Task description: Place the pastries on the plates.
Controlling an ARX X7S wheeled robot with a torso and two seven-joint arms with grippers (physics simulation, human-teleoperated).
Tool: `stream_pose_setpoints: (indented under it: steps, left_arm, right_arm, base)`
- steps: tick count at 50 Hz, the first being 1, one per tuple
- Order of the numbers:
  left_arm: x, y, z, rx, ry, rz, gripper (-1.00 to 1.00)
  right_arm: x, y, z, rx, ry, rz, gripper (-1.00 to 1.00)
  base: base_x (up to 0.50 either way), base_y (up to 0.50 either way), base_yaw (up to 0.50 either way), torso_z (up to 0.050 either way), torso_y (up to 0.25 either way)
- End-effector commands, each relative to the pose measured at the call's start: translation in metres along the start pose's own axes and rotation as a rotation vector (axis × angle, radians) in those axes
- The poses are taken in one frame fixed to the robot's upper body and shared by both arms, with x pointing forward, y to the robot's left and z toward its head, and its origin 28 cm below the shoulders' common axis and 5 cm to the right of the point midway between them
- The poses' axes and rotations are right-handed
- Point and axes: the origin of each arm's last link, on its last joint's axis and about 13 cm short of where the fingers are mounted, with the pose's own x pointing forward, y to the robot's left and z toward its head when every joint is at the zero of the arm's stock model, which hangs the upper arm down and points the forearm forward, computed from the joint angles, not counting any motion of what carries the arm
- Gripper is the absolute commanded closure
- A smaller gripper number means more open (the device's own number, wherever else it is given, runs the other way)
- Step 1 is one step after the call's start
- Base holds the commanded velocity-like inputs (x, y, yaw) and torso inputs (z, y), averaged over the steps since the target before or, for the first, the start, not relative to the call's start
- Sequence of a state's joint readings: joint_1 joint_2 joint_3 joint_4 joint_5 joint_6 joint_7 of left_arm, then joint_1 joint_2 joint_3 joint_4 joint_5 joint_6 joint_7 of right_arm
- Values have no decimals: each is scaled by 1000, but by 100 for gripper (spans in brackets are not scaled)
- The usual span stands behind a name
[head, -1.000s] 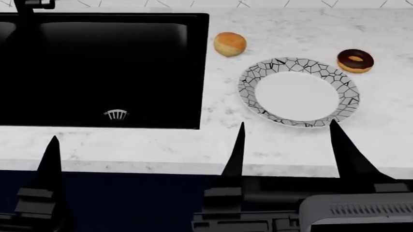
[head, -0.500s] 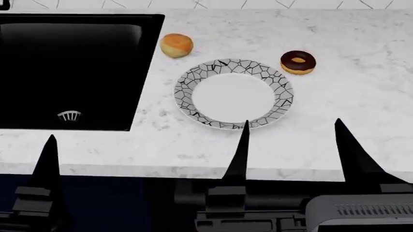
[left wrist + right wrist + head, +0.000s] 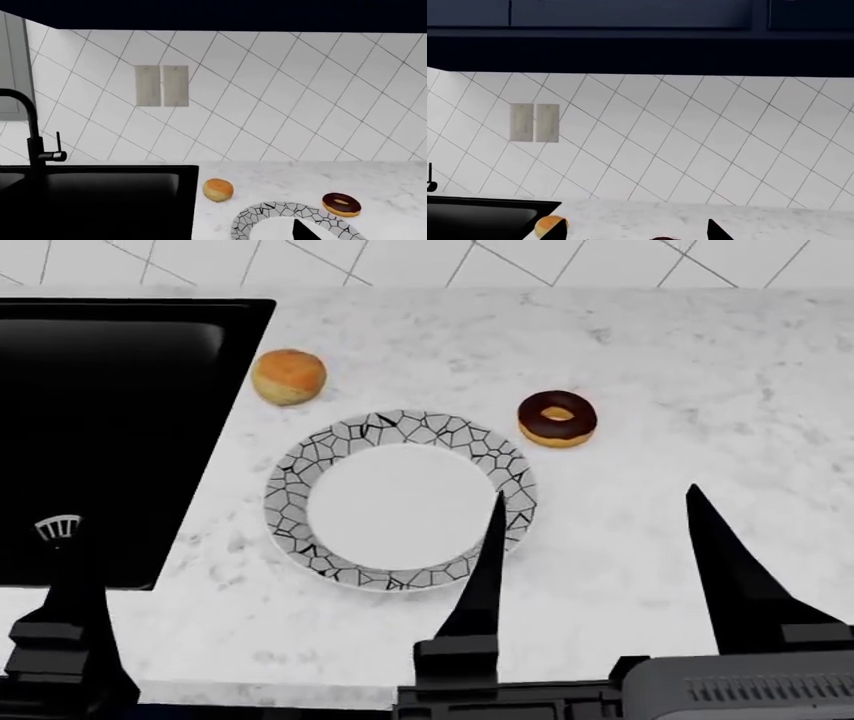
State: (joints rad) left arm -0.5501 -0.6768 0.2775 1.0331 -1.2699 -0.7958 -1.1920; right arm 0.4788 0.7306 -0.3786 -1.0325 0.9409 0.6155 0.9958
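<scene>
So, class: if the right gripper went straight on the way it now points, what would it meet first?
Probably the chocolate donut, which lies just ahead between the right gripper fingers. Depth and height are unclear, so it might pass over it toward the tiled wall.

Black sink (image 3: pixel 107 440) set into white marble counter (image 3: pixel 694 400), far left. Black faucet (image 3: pixel 30 135) with small side lever stands behind the sink. Chocolate-glazed donut (image 3: pixel 557 418) lies on the counter, right of centre, well apart from the sink. White diagonal-tile backsplash (image 3: pixel 280 100) behind, with a grey double outlet plate (image 3: pixel 161 86) on it. Dark blue upper cabinets (image 3: pixel 640 15) above.
</scene>
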Motion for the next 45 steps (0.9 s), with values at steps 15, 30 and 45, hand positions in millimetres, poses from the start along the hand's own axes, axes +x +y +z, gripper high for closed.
stream_pose_setpoints:
  steps: [15,30,45]
  left_arm:
    - [-1,2,7,4,-9,13,-100]
    - [-2,3,6,8,-8,19,-100]
    - [1,4,8,9,-13,22,-100]
  right_arm:
    - [3,1,5,6,-13,12,-100]
    - [-1,1,8,12,-20,15,-100]
    - [3,0,6,20,-20,12,-100]
  base:
    - [355,-83,0,0,0]
    - [357,-20,0,0,1]
    - [356,47,0,0,1]
